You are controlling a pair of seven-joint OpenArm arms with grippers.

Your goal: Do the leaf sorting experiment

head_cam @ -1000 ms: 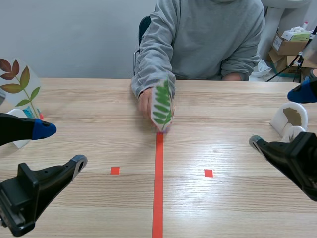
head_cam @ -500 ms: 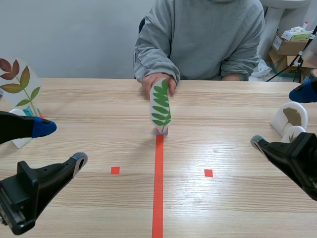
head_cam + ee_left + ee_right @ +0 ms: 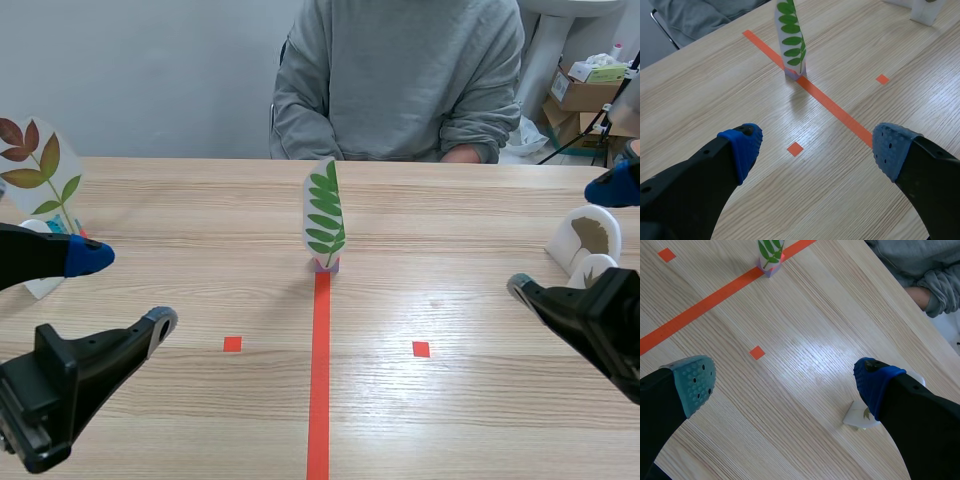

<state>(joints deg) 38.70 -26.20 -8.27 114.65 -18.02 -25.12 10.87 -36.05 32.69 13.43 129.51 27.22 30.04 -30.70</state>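
The green leaf card (image 3: 325, 215) stands upright at the far end of the tape line (image 3: 320, 380), mid-way across the surface (image 3: 480, 290), untouched. The left jaws and right jaws gape wide and empty at the near sides. Sorting seems barely begun: grasping and placing remain.

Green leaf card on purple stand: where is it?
Scene view: green leaf card stands mid-table at the far end of the orange-red tape line, before the person.

Bright even light, pale glare on table (image 3: 440, 292), faint shadows
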